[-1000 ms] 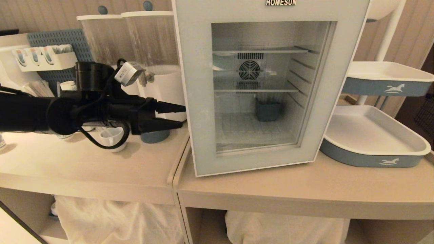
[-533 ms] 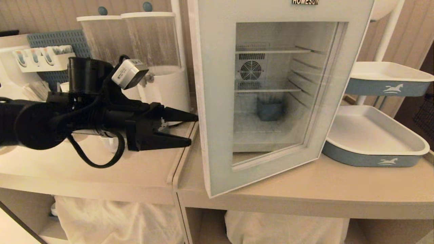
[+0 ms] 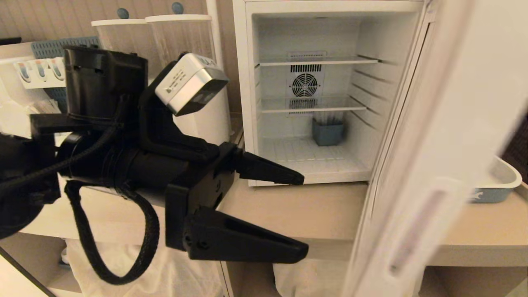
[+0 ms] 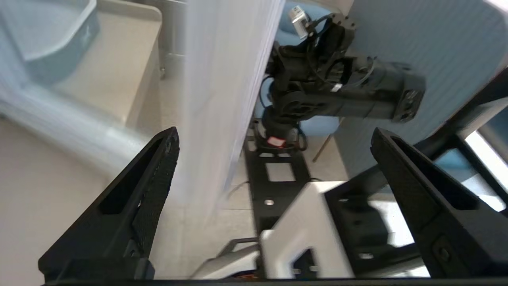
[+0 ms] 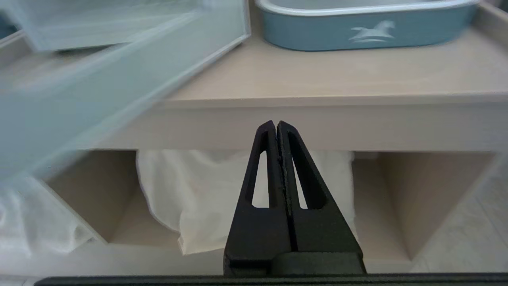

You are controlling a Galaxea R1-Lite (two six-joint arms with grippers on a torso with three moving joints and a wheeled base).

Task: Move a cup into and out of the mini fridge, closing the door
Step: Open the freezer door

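Observation:
The mini fridge (image 3: 247,103) stands open on the counter, its clear shelves and fan grille bare to view. Its door (image 3: 433,144) is swung wide to the right, motion-blurred, with the handle slot near the lower edge. My left gripper (image 3: 305,214) hangs open in front of the fridge's lower left corner, empty and apart from the door. In the left wrist view the gripper (image 4: 274,133) frames the door's white edge (image 4: 222,99). The cup is hidden behind the left arm. My right gripper (image 5: 276,124) is shut and parked low before the counter's front edge, with the door (image 5: 99,91) above it.
A small blue-grey container (image 3: 328,132) sits on the fridge floor. Two clear drink dispensers (image 3: 185,37) stand left of the fridge. A blue tray (image 3: 499,181) lies on the counter (image 3: 313,210) behind the open door. White cloth (image 3: 123,264) fills the shelves below.
The door has swung from shut to wide open toward the right. My left gripper has come forward, toward the camera, staying open. The right arm has not moved.

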